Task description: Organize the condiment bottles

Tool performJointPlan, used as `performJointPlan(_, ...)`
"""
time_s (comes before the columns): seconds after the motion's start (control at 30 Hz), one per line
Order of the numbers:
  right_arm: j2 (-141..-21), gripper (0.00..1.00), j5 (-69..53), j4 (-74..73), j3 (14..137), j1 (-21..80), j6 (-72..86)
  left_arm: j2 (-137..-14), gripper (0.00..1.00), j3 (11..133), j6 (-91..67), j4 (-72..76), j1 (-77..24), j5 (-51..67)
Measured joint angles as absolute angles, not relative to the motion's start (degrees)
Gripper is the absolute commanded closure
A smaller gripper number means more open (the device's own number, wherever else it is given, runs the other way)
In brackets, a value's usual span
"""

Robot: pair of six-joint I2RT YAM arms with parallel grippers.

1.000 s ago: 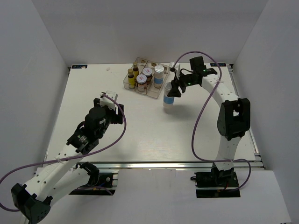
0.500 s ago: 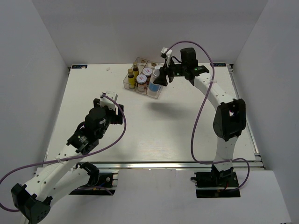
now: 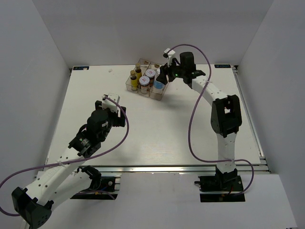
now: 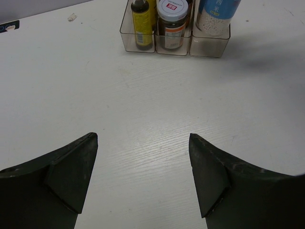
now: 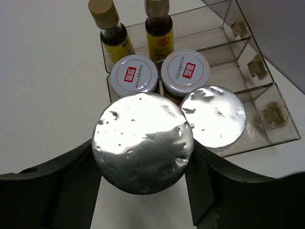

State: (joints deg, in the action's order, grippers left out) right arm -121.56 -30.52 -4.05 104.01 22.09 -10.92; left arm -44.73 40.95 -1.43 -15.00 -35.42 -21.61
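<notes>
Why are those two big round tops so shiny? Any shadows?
Right wrist view: the foil tops of the held bottle and the bottle beside it glare silvery. Left wrist view: a soft grey shadow lies on the table right of the tray.

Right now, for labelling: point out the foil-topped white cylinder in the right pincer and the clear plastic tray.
Foil-topped white cylinder [image 5: 143, 143]: right wrist view, centre of foil top.
Clear plastic tray [image 4: 209, 47]: left wrist view, front wall.

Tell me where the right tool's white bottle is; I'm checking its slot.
Top view, far middle: the white bottle, in the right tool, is at the near end of the tray's right compartment, beside a brown jar.
</notes>
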Motion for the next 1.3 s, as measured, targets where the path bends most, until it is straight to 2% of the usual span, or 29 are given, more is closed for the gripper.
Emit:
performJointPlan(0.23, -121.7, 1.0, -26.8, -3.2, 104.1, 22.1, -11.7, -44.8, 0.13, 40.9, -1.4, -15.0, -35.4, -21.6)
performJointPlan(0.27, -122.0, 0.95, -26.6, -3.2, 104.2, 22.1, -11.9, -44.8, 0.13, 40.9, -1.4, -15.0, -35.4, -21.6)
performJointPlan(0.33, -122.7, 0.76, -26.3, -3.2, 104.6, 22.2, -12.2, -44.8, 0.13, 40.9, -1.4, -15.0, -35.4, -21.6)
performJointPlan(0.4, -123.5, 0.65, -25.8, -3.5, 104.7, 22.2, -12.4, -44.8, 0.13, 40.9, -1.4, -15.0, -35.4, -21.6)
performJointPlan(0.43, -123.8, 0.53, -25.7, -3.8, 104.7, 22.2, -12.4, -44.8, 0.13, 40.9, -1.4, -15.0, -35.4, -21.6)
performJointPlan(0.53, -124.6, 0.33, -25.6, -4.6, 104.7, 22.2, -12.4, -44.8, 0.13, 40.9, -1.4, -15.0, -35.4, -21.6)
performJointPlan(0.57, -124.7, 0.29, -25.7, -4.7, 104.7, 22.2, -12.3, -44.8, 0.13, 40.9, -1.4, -15.0, -35.4, -21.6)
performJointPlan(0.8, -124.7, 0.2, -26.6, -5.0, 104.7, 22.2, -11.6, -44.8, 0.13, 40.9, -1.3, -15.0, -35.4, -21.6)
performJointPlan(0.83, -124.6, 0.14, -26.9, -5.0, 104.7, 22.2, -11.5, -44.8, 0.13, 40.9, -1.3, -15.0, -35.4, -21.6)
performJointPlan(1.0, -121.9, 0.11, -27.1, -5.6, 102.8, 22.2, -10.9, -44.8, 0.13, 40.9, -1.3, -15.0, -35.4, -21.6)
performJointPlan(1.13, -113.4, 0.11, -25.5, -5.3, 95.4, 22.2, -10.0, -44.8, 0.13, 40.9, -1.3, -15.0, -35.4, -21.6)
performJointPlan(1.3, -96.9, 0.11, -19.9, -4.1, 82.5, 22.2, -6.2, -44.3, 0.09, 40.9, -1.3, -15.0, -35.4, -21.6)
